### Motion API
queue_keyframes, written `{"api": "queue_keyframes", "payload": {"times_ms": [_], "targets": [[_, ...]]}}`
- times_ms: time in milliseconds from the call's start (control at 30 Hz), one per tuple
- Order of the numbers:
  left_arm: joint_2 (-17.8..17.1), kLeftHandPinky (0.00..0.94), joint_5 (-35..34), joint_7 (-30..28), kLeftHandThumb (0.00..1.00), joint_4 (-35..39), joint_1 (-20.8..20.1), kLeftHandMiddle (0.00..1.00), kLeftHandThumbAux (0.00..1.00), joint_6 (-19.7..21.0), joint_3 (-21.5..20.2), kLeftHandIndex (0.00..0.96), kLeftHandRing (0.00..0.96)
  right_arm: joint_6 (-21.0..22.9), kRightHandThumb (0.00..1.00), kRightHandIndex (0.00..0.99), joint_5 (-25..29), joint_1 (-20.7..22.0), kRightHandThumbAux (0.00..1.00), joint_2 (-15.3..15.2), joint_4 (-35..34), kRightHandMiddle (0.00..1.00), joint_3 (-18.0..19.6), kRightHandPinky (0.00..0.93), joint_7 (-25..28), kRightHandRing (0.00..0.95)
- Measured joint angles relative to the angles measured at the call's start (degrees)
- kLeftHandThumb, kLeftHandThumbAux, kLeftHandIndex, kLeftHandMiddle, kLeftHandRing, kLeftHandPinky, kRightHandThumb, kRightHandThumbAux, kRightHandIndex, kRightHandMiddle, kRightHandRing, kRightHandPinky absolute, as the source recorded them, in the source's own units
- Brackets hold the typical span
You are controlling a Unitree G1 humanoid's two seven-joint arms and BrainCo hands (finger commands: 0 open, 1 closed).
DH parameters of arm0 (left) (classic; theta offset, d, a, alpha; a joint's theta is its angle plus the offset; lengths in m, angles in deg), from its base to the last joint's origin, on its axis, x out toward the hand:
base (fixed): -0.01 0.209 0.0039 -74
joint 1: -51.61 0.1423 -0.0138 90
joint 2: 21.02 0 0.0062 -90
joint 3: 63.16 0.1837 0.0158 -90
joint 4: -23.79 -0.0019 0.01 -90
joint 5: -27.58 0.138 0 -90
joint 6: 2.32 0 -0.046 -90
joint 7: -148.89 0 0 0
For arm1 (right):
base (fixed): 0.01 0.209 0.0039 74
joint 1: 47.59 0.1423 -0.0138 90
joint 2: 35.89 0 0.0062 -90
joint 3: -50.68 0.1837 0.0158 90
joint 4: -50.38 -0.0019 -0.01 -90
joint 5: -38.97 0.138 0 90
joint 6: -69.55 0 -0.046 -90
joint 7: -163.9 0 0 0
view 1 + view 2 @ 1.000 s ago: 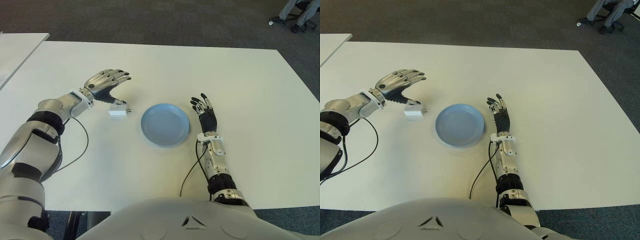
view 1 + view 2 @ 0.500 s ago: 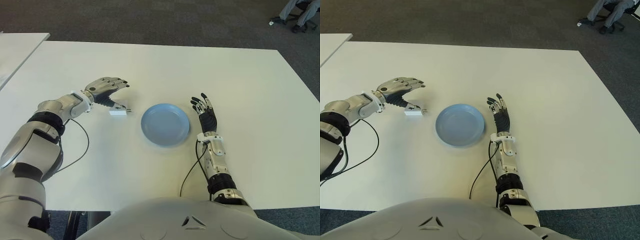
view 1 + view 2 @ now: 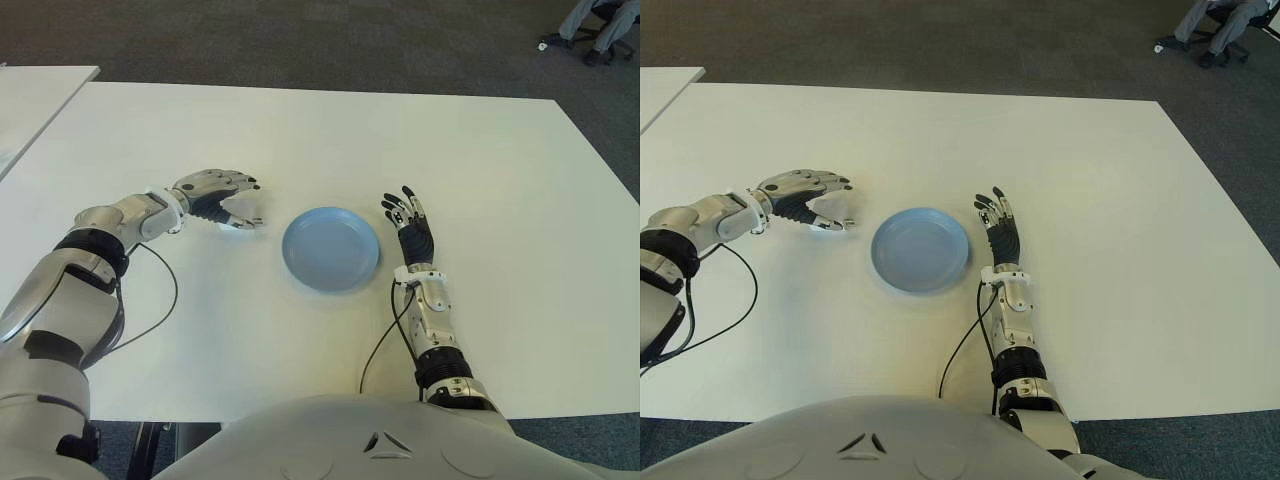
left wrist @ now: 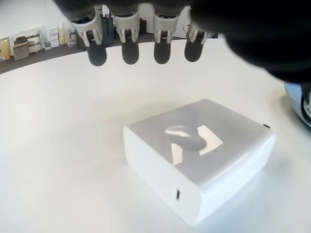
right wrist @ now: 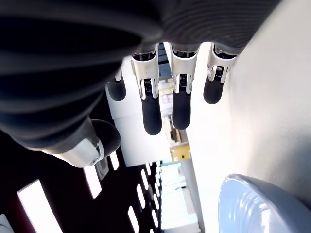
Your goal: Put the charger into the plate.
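We judge reach-to-grasp step: our left hand (image 3: 222, 193) cupped over charger (image 4: 199, 156), fingers (image 4: 129, 43) apart, not gripping; charger flat on table (image 3: 330, 140), left of plate (image 3: 330, 249); right hand (image 3: 409, 222) open beside plate; next: close fingers, lift

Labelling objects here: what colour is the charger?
White; the charger shows best in the left wrist view, under the open left hand.

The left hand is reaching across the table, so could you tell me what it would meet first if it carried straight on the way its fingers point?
Probably the charger, just beneath the left hand's spread fingertips; farther along lies the plate.
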Motion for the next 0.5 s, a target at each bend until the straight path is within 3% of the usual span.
{"api": "queue_keyframes", "payload": {"times_ms": [500], "targets": [[-0.4,0.000,-0.2,-2.0,0.209,1.5,2.3,0.000,0.215,1.1,0.2,0.000,0.000,-0.2,0.000,0.040,0.0,-0.1,0.616,0.0,0.0,0.257,0.0,0.133,0.1,0.209]]}}
